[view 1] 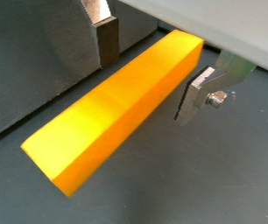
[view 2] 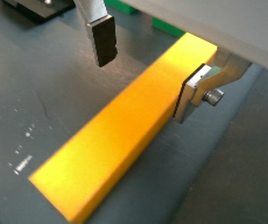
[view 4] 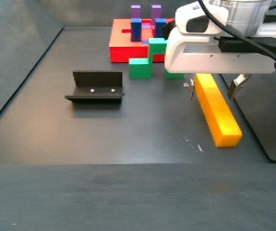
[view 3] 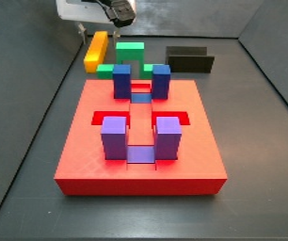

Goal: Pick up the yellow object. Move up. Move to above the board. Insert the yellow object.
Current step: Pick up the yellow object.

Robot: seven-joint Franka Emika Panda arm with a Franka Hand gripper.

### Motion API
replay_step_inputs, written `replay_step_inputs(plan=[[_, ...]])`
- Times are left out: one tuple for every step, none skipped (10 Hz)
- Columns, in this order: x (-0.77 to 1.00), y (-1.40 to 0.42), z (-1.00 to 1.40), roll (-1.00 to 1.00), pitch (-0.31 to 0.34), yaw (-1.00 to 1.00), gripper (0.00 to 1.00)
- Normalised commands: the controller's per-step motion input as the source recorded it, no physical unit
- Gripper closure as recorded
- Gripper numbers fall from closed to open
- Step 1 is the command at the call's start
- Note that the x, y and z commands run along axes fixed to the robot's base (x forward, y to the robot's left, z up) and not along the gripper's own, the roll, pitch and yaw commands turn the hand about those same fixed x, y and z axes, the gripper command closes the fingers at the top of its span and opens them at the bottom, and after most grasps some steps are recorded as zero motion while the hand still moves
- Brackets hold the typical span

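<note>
The yellow object (view 1: 113, 118) is a long orange-yellow bar lying flat on the dark floor; it shows in both wrist views (view 2: 113, 149) and both side views (view 3: 96, 52) (view 4: 216, 110). My gripper (view 1: 151, 70) (view 2: 147, 67) is open and low, with its jaws on either side of one end of the bar. Both fingers stand apart from the bar's sides. In a side view the gripper (view 4: 213, 79) sits under the wrist housing. The red board (view 3: 140, 141) (view 4: 126, 34) with blue and purple posts lies apart from the bar.
A green block (view 3: 130, 54) (view 4: 141, 66) lies between the bar and the board, and shows in a wrist view (view 2: 160, 26). The black fixture (view 4: 95, 87) (view 3: 188, 58) stands on the floor to the side. Grey bin walls (view 4: 267, 117) enclose the floor.
</note>
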Motion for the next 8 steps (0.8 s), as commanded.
replay_step_inputs(plan=[[-0.15,0.00,-0.21,0.00,-0.043,0.00,0.00],[-0.13,0.01,-0.22,0.00,-0.043,0.00,0.00],[-0.15,0.01,-0.25,0.00,-0.047,0.00,0.00],[-0.13,0.05,-0.26,0.00,-0.043,0.00,0.00],[-0.10,0.20,-0.22,0.00,-0.021,0.00,0.00],[-0.05,0.29,-0.18,-0.06,-0.013,0.00,0.00],[0.00,0.25,-0.17,-0.12,-0.036,0.01,0.00],[0.00,0.09,-0.17,-0.08,-0.047,0.03,0.00]])
